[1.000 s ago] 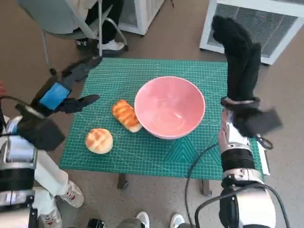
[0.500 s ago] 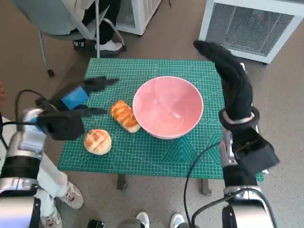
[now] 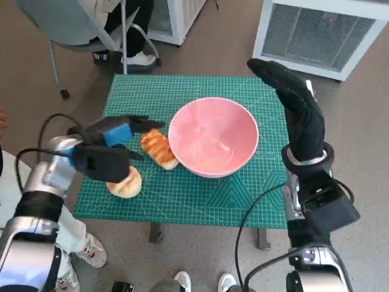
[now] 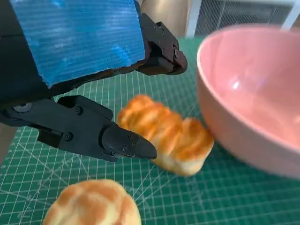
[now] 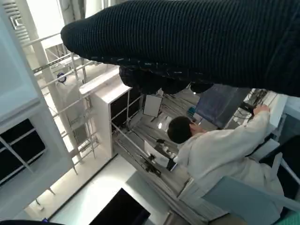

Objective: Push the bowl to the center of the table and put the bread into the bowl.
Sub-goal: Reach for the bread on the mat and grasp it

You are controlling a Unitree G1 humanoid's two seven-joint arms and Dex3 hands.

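Observation:
A pink bowl (image 3: 213,137) stands near the middle of the green cutting mat (image 3: 182,194); its wall (image 4: 243,126) fills one side of the left wrist view. A long golden bread (image 3: 159,148) lies against the bowl's left side, also seen as the bread (image 4: 166,133) just past my fingers (image 4: 117,140). A round bun (image 3: 126,182) lies nearer the front left, the same bun (image 4: 91,206). My left hand (image 3: 112,137) hovers over the two breads with fingers apart, holding nothing. My right hand (image 3: 292,100) stands raised right of the bowl, fingers stretched out, empty.
A white slatted unit (image 3: 322,33) stands behind the table's right corner. A chair and a person's legs (image 3: 121,30) are at the back left. A black cable (image 3: 255,213) hangs at the front right. In the right wrist view a person in white (image 5: 220,150) sits far off.
My left hand has turned and come down low over the breads. My right hand has tilted and shifted toward the bowl's right side.

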